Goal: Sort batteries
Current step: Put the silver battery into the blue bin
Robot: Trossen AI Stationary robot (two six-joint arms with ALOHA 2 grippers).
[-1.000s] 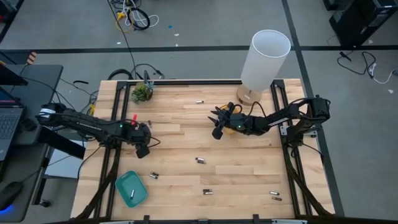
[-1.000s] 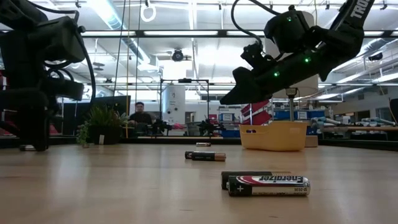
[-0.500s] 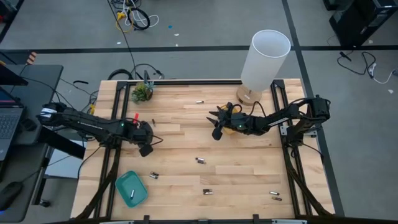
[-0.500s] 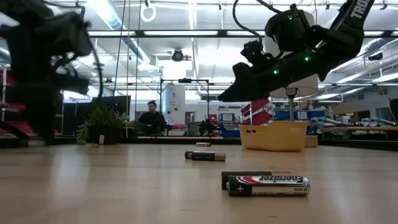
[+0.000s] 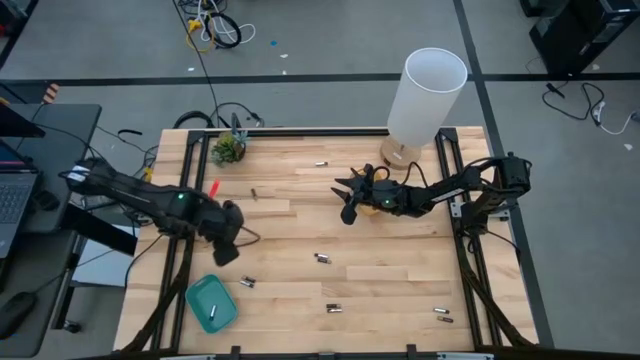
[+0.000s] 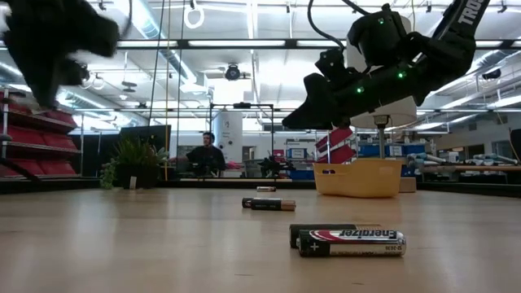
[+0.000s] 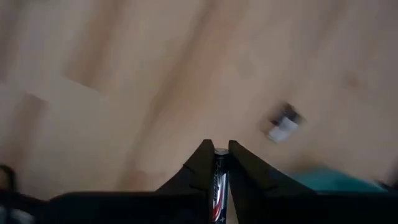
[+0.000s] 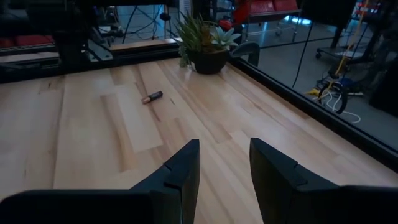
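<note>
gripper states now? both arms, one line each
Left gripper: shut on a small dark cylindrical battery, above the wooden table.
Right gripper: open, holding nothing, hovering over the table.

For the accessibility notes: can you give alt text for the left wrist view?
The left gripper is shut on a battery above the blurred wooden table. Another battery lies farther off, near the teal tray.
</note>
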